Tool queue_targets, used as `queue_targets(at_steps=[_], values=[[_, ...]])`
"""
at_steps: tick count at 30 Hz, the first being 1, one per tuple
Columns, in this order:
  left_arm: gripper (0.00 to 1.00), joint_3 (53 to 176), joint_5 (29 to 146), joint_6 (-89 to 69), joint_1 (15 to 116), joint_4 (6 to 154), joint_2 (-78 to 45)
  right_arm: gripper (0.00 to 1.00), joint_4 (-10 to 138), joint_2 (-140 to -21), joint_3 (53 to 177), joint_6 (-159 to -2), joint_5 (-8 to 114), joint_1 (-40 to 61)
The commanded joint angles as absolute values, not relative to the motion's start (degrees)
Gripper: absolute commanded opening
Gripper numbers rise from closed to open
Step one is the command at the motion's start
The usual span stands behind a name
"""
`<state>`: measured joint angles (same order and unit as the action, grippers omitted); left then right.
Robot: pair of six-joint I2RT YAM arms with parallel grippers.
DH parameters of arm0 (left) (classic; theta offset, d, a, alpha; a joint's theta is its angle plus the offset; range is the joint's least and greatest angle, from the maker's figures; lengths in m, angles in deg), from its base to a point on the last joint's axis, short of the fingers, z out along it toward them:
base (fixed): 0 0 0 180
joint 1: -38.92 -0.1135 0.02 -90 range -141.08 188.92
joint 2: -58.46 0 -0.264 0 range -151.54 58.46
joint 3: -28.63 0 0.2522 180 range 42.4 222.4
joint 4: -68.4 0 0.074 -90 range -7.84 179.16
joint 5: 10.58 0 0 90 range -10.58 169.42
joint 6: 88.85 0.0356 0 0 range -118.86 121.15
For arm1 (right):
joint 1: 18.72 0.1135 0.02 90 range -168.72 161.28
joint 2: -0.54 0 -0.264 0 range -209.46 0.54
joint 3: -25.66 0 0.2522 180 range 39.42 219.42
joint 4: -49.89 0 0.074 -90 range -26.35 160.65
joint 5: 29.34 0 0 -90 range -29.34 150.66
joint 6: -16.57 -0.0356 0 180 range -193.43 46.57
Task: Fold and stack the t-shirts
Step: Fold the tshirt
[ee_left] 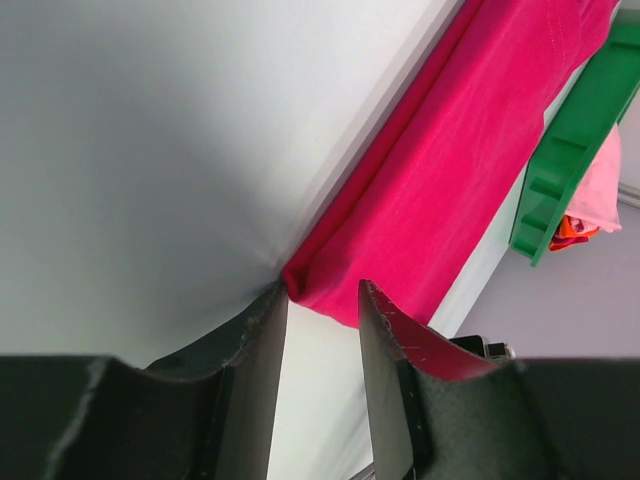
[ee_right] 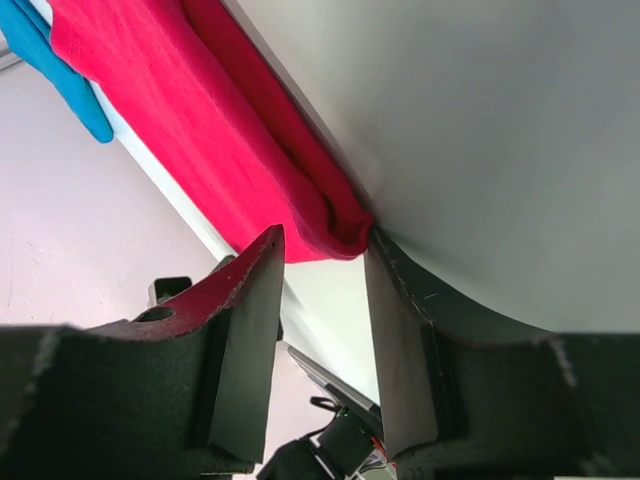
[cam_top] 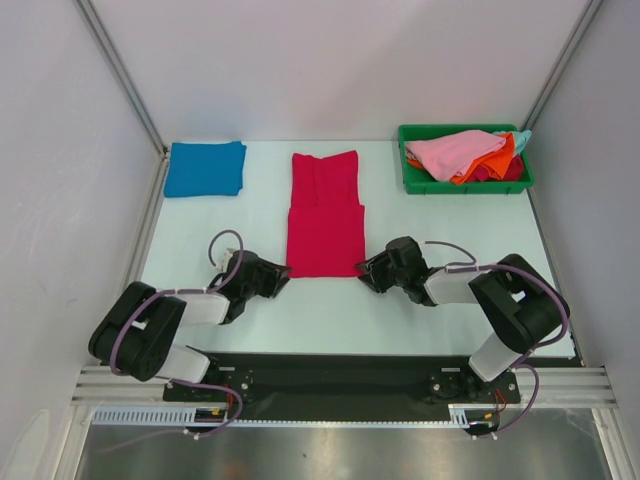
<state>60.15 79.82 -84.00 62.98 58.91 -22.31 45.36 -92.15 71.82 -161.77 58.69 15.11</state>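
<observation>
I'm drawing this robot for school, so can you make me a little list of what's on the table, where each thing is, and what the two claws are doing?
crimson t-shirt: middle of the table, lying flat, folded into a long narrow shape
blue t-shirt: folded, far left corner
green bin: far right corner, holding a loose pile
pile in bin: pink t-shirt on top, orange t-shirt beside it
left gripper: open, at the crimson shirt's near left corner
right gripper: open, at its near right corner
</observation>
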Motion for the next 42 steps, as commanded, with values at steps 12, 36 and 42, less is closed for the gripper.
queue_targets(at_steps=[12,36,42], values=[[0.15,63.1,80.7,-83.7,63.4,61.9,-28.2,0.26,50.9,-94.6,73.9,-161.1,58.9,12.8],[0.00,51.2,83.1,-82.2,68.8,76.0,3.0,0.00,62.1,-74.8,67.0,-142.7,52.9,12.4],[0.00,48.8,82.4,-83.0,72.0,95.3,25.5,0.00,71.4,-60.5,64.0,-145.1,56.9,18.7]])
